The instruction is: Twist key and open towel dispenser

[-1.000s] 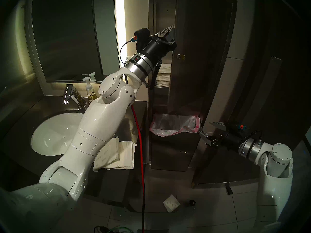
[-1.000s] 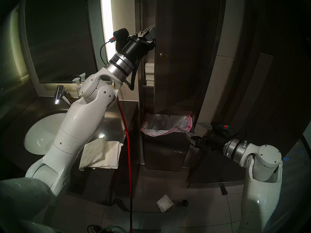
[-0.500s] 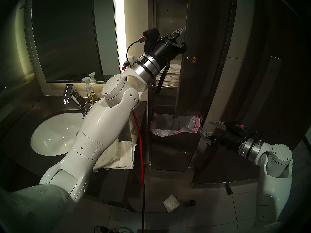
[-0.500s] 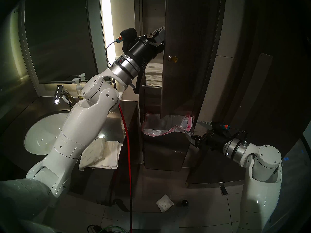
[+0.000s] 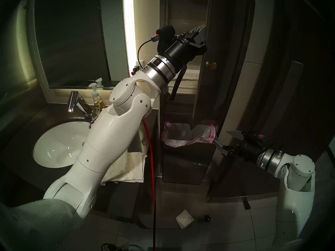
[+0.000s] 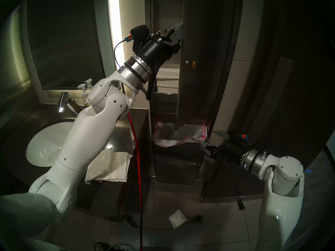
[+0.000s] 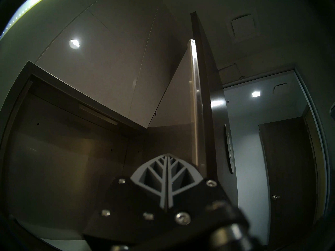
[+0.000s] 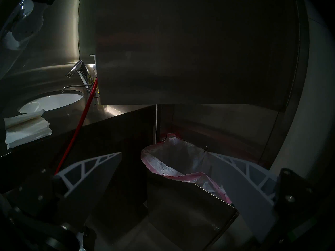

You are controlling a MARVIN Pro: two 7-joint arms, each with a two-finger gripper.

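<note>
The towel dispenser (image 5: 179, 18) is a tall steel wall cabinet, and its door (image 5: 221, 73) stands swung open to the right. The key (image 5: 213, 65) with its amber head sticks out of the door's round lock; it also shows in the head right view (image 6: 193, 64). My left gripper (image 5: 201, 30) is shut and empty, reaching inside the cabinet against the door's inner face by its free edge (image 7: 197, 109). A stack of white towels (image 5: 188, 82) lies inside. My right gripper (image 5: 220, 136) is open and empty, low by the waste bin (image 5: 186, 163).
The bin's pink-edged bag (image 8: 172, 165) is just below the door's bottom edge. On the left are the mirror (image 5: 68, 42), sink (image 5: 56, 145), faucet (image 5: 74, 102), soap bottle (image 5: 97, 102) and towel packets (image 5: 130, 167). A red cable (image 5: 150, 154) hangs down. Paper (image 5: 184, 221) and a black knob (image 5: 206, 218) lie on the floor.
The dispenser door has swung further open to the right, carrying the key with it. My left gripper has moved right with the door's edge. The right arm has not moved.
</note>
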